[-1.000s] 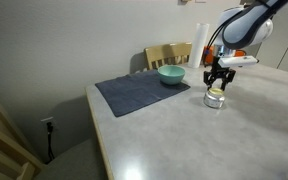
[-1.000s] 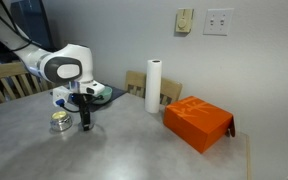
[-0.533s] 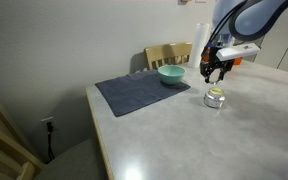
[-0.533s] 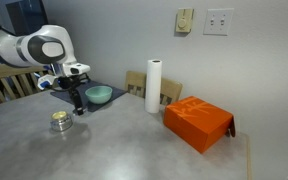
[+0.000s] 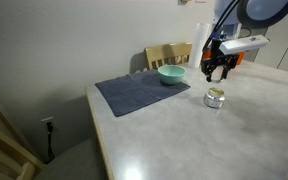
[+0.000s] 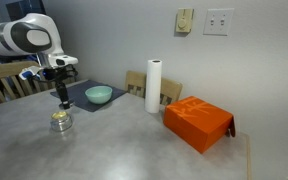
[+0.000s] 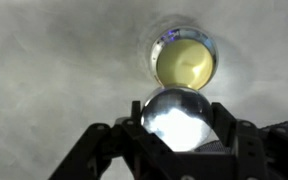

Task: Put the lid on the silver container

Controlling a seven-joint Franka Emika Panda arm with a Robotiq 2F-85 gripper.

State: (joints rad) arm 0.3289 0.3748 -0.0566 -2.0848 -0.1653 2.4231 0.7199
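The silver container (image 5: 214, 98) stands open on the grey table, also in an exterior view (image 6: 60, 122). In the wrist view its round mouth (image 7: 185, 60) shows a yellowish inside. My gripper (image 5: 217, 72) hangs a little above it, also in an exterior view (image 6: 62, 98). In the wrist view the gripper (image 7: 181, 125) is shut on a shiny round lid (image 7: 179, 118), held between the two fingers just beside the container's mouth. The lid is too small to make out in the exterior views.
A teal bowl (image 5: 170, 74) sits on a dark mat (image 5: 139, 92) beside the container. A paper towel roll (image 6: 154, 86) and an orange box (image 6: 197, 122) stand further along the table. A wooden chair (image 5: 169, 54) is behind the table. The table edge (image 5: 99, 130) is at the left side.
My gripper was down at the table next to the container. It has risen with the lid and moved over the container.
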